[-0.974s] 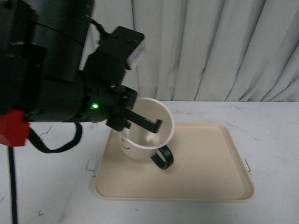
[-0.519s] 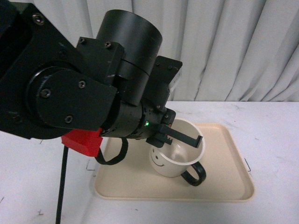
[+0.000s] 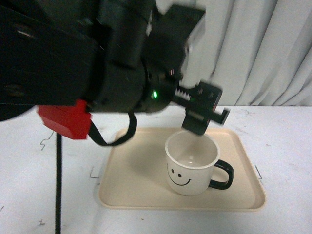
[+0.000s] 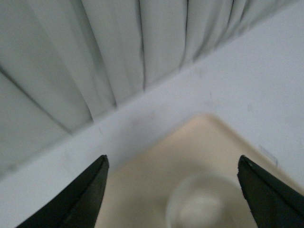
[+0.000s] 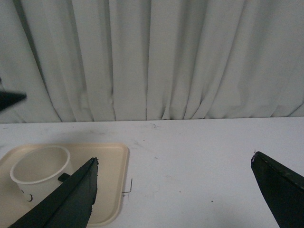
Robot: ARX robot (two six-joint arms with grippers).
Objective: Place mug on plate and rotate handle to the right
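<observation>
The cream mug (image 3: 190, 163) stands upright on the beige plate (image 3: 136, 187), smiley face toward the camera. Its dark handle (image 3: 222, 174) points right. My left gripper (image 3: 204, 114) is open and empty, a little above and behind the mug's rim. In the left wrist view the blurred mug (image 4: 204, 204) lies below between the open fingers (image 4: 88, 194), on the plate (image 4: 156, 166). My right gripper (image 5: 173, 164) is open and empty over bare table, right of the plate (image 5: 107, 180); the mug (image 5: 40, 171) shows at that view's lower left.
A white table (image 3: 282, 146) carries the plate. A grey curtain (image 3: 253, 48) hangs along the back. My bulky left arm (image 3: 87, 63) fills the upper left of the front view. Small black marks (image 3: 258, 171) sit by the plate's edges.
The mug went from tilted in my left gripper to standing upright on the plate, moved right, handle now right. My left gripper let go and rose above it.
</observation>
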